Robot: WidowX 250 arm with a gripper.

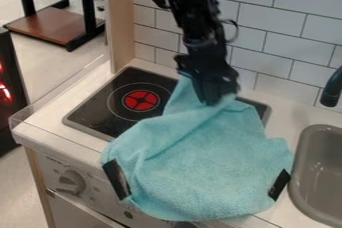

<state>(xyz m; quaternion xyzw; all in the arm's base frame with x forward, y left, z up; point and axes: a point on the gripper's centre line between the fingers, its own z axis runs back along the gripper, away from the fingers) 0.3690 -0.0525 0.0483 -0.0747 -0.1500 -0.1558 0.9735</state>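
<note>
Cloth status: teal cloth (pixel 207 167) was partly over the stovetop (pixel 100 107), w/ its bulk spread past the stovetop's front edge & R side. Top end was gathered up at the black gripper (pixel 212 97), above the stovetop's rear R part. Contact looked made, IMO; lower part hung loose, wide, not folded. Cloth wasn't clear of the stovetop. Gripper state: closed, w/ grip on cloth.

Materials: cloth was soft, fuzzy, terry-like, w/ diagonal creases running down from the gripper & a rounded bottom edge. Dark strips (pixel 117 179) sat at its lower L & R edges, approx. rectangular, smooth; attachment unclear. Stovetop was flat, glossy black w/ thin grey rim; round red burner graphic (pixel 142 100) showed L of the cloth. Round grey knob (pixel 70 182) was below the stovetop's front L. Smooth grey sink (pixel 320 172), rounded corners, was R of stovetop; white rect. tiles (pixel 267 37) behind it.
</note>
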